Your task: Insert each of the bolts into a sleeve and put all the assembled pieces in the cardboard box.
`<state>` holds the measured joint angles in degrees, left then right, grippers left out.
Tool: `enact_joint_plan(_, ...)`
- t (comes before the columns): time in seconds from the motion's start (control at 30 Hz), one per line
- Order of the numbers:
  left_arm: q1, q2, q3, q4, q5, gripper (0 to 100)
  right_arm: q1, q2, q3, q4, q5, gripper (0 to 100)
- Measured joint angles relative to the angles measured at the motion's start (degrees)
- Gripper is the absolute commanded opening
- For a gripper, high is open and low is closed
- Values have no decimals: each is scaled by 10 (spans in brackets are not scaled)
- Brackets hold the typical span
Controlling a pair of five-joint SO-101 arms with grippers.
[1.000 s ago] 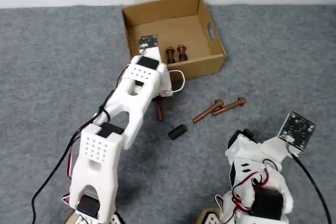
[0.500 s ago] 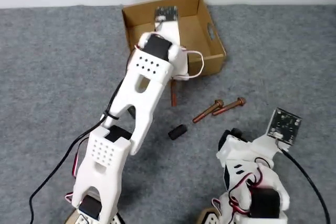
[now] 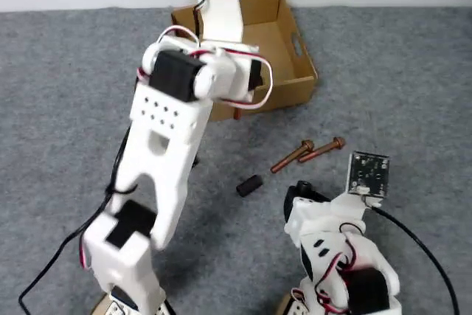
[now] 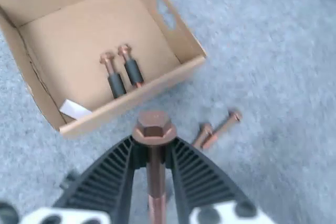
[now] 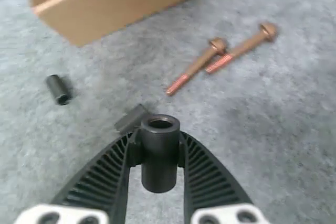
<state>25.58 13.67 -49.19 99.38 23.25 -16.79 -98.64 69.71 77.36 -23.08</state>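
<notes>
Copper bolt [image 4: 153, 129] clamped in left hand [image 4: 153, 150], black sleeve [image 5: 159, 169] gripped in right hand [image 5: 159, 145]

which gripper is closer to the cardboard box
Left. The left gripper hangs just in front of the cardboard box; the right gripper sits farther from it, on the near side of the loose bolts.

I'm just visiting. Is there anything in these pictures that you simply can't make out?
- High view: the left arm covers the inside of the cardboard box, hiding the two assembled pieces there.
- Left wrist view: the held bolt runs off the picture's edge, so its tip is cut off.
</notes>
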Motion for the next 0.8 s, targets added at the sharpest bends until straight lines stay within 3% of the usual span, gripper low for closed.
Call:
enact_joint_plan(0.27,25,-207,259,-14,-1,4,-69,-47,0,0,33,8)
enact_joint_plan(0.5,25,-401,473,-112,-2,4,-164,-50,0,0,36,8)
enact_joint_plan(0.8,25,-628,757,-236,-2,4,-234,-50,0,0,47,8)
